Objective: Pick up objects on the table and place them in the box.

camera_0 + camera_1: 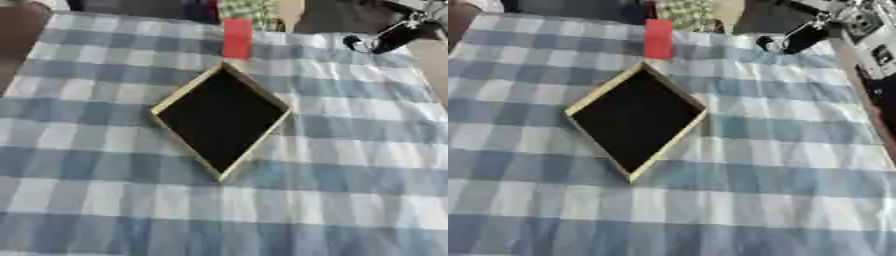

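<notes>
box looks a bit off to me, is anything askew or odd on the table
The box sits turned corner-on, like a diamond, askew to the checked tablecloth. Its dark inside looks empty. A red object lies just beyond its far corner. The right hand is at the table's far right edge. Nothing looks spilled or damaged.

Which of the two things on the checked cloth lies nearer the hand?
The red block at the cloth's far edge; the box, dark inside, sits mid-cloth, farther from the right hand at upper right.
</notes>
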